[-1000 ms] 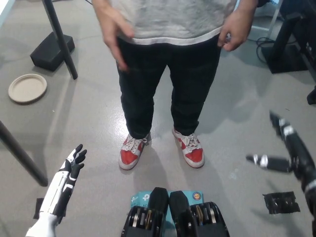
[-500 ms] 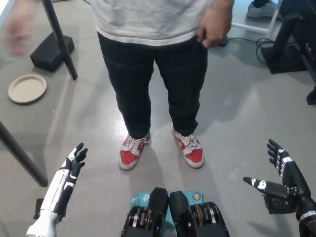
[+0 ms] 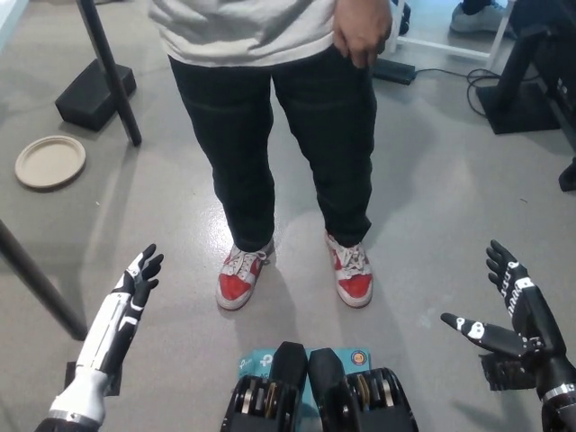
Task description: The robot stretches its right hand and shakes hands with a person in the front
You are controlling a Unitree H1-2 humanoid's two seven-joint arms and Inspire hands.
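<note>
Person [image 3: 279,99] in red-and-white sneakers

Left hand [image 3: 135,283]: white casing, black fingers. Right hand [image 3: 517,315]: black, white markings. Person [image 3: 279,108]: grey shirt, black trousers, red-and-white sneakers [image 3: 241,274].

The person [image 3: 270,108] is cut off above the waist.

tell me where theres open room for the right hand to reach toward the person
The right hand is open at lower right. Bare grey floor lies between it and the person's legs, bordered by the red and white shoes. Far right is crowded with dark equipment and cables. The left hand rests open at lower left.
</note>
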